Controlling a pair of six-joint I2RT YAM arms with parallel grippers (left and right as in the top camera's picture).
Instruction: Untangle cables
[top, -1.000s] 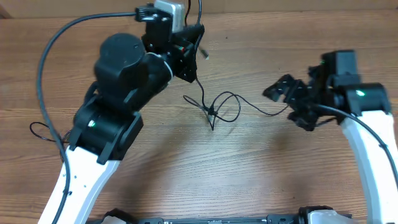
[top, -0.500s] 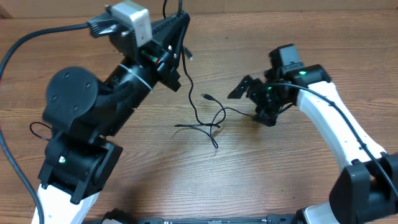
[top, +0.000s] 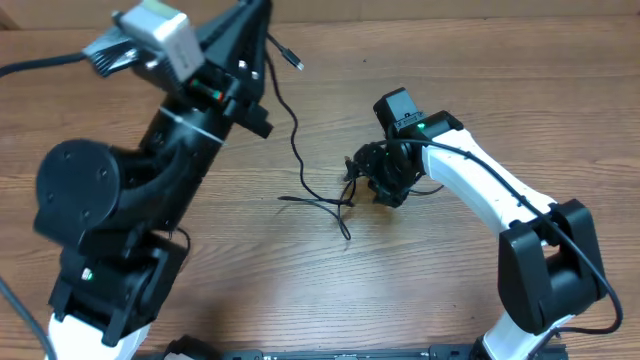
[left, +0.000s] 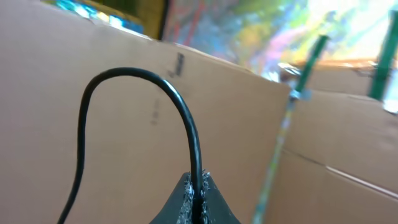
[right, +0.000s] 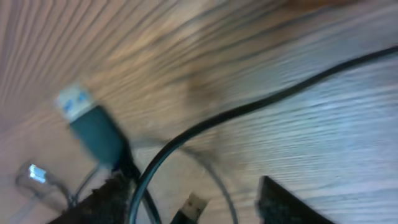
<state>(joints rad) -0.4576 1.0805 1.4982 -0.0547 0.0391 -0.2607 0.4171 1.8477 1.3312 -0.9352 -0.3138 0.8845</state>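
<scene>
Pinching one black cable (left: 194, 155) tight in the left gripper (left: 196, 198) raised well above the wooden table (top: 300, 290), while straddling the knotted cables (top: 338, 203) lying mid-table with the right gripper (right: 193, 199), fingers (right: 289, 205) apart, next to a blue-tipped plug (right: 93, 124).

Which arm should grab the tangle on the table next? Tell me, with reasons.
Right. The right gripper sits low at the tangled cables, open around one strand. The left gripper is up high, shut on one of them.
</scene>
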